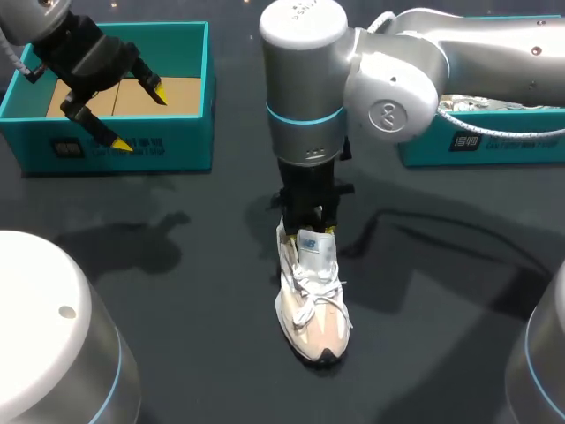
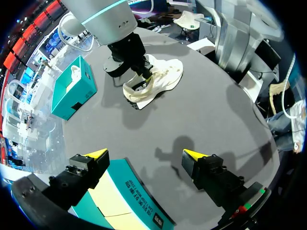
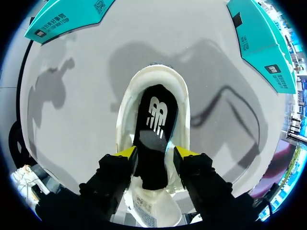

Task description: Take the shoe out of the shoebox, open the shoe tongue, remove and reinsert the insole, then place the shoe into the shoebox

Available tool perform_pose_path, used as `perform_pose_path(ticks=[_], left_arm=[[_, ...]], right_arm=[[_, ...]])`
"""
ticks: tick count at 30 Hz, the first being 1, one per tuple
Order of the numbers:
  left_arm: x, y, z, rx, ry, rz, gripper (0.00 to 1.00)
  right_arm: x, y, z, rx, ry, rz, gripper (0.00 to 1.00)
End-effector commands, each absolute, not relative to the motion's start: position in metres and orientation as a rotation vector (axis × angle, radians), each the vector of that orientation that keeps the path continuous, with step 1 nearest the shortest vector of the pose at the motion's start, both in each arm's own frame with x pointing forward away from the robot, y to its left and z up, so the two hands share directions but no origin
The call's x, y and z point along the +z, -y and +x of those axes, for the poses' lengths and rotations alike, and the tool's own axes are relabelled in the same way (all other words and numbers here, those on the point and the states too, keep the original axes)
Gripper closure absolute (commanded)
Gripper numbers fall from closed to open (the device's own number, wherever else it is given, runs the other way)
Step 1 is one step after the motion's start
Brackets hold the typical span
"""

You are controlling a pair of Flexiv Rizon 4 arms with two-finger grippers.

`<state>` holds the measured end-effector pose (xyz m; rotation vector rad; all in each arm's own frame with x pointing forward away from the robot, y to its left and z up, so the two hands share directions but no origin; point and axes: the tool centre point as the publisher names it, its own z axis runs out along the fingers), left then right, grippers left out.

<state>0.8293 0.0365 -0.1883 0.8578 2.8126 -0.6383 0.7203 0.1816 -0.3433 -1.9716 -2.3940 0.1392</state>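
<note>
Under right gripper (image 3: 156,152), insole (image 3: 156,122) over shoe (image 1: 313,309)

End effector (image 3: 155,153) straddles the black insole (image 3: 156,115) in the white shoe (image 3: 124,103).

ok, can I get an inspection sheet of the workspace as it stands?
Surface: dark matte table, only arm shadows on it.
Job's things: white-and-cream laced sneaker mid-table, outside the boxes; black insole with white logo visible in its opening; teal cardboard shoebox rear left, no shoe seen in it.
Clutter: second teal box rear right, pale contents unclear.
Grippers: left gripper open above the shoebox, holding nothing; right gripper down at the sneaker's opening, grip unclear.
Cables: white cable looping off the right arm.
Surroundings: nothing seen reaching over the table.
</note>
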Motion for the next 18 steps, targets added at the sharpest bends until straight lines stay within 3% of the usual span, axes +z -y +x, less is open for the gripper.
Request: perform_pose_path(ticks=[1, 7, 14, 18], left_arm=[[-0.1885, -0.0365, 0.8295, -0.635, -2.814, 0.86, 0.0], [-0.1885, -0.0365, 0.8295, -0.635, -2.814, 0.86, 0.0], [-0.1885, -0.0365, 0.8295, -0.635, -2.814, 0.86, 0.0], [-0.1885, -0.0365, 0.8295, -0.635, -2.814, 0.86, 0.0]], right_arm=[[-0.3477, -0.185, 0.7215, 0.15, 2.391, -1.965, 0.45], [-0.3478, -0.1845, 0.7188, 0.151, 2.38, -1.973, 0.38], [-0.345, -0.1823, 0.7141, 0.167, 2.348, -2.019, 0.14], [-0.3442, -0.182, 0.7133, 0.173, 2.337, -2.033, 0.13]])
